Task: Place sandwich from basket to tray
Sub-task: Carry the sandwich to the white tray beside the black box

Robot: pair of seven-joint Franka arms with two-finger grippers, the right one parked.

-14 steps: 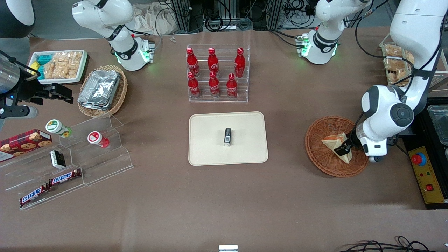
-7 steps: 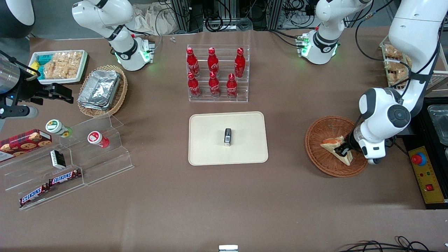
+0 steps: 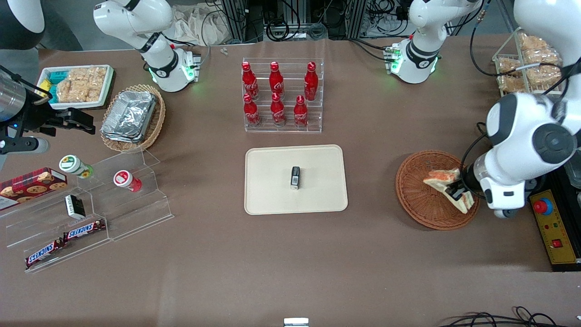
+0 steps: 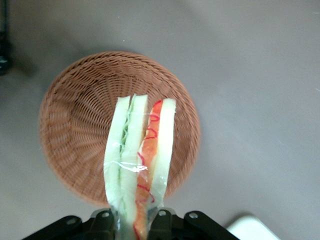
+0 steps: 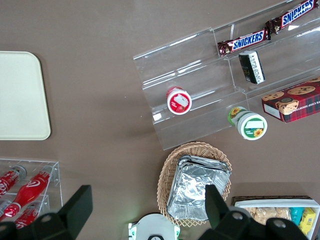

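— Where was the sandwich [image 3: 447, 184] at that point?

— At the right of the front view, pinched in the gripper [image 3: 455, 191] and lifted clear above the basket [image 3: 420, 202].

— So which step was it?

— Judging by that, the carry. The next move called for travel toward the tray [image 3: 272, 195] at frame centre, setting down beside the small dark box [image 3: 295, 177] there.
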